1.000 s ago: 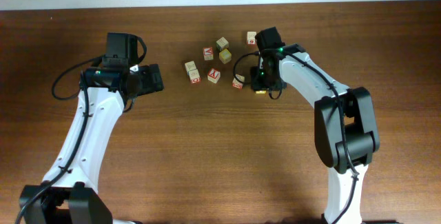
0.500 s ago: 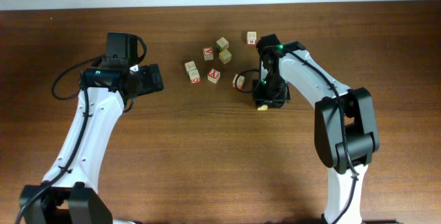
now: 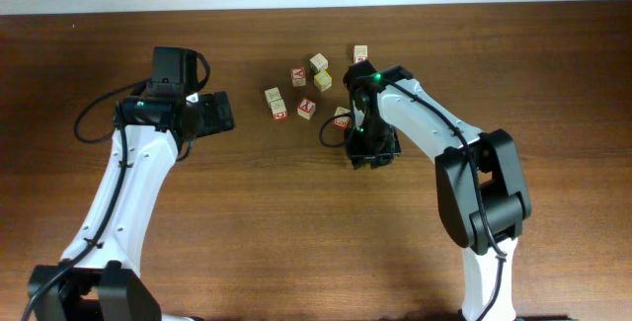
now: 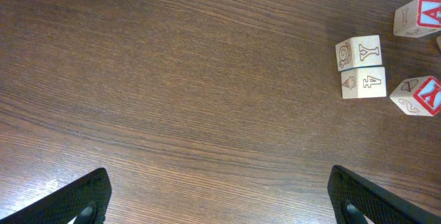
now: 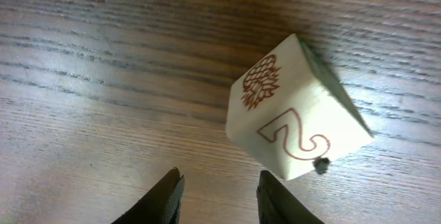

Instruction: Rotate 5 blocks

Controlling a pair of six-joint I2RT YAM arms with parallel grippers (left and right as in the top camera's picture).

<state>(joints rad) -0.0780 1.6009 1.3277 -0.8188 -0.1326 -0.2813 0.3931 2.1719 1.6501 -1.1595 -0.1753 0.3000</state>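
We see a brown wooden worktop (image 3: pixel 296 222). Small pale blocks (image 3: pixel 307 108) lie on it in a loose group toward its far edge. The Y block (image 4: pixel 358 50) touches the 4 block (image 4: pixel 364 83), side by side.

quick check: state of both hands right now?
Left hand: wide open, empty.
Right hand: partly open, holding nothing; a block lies just beyond its fingertips.
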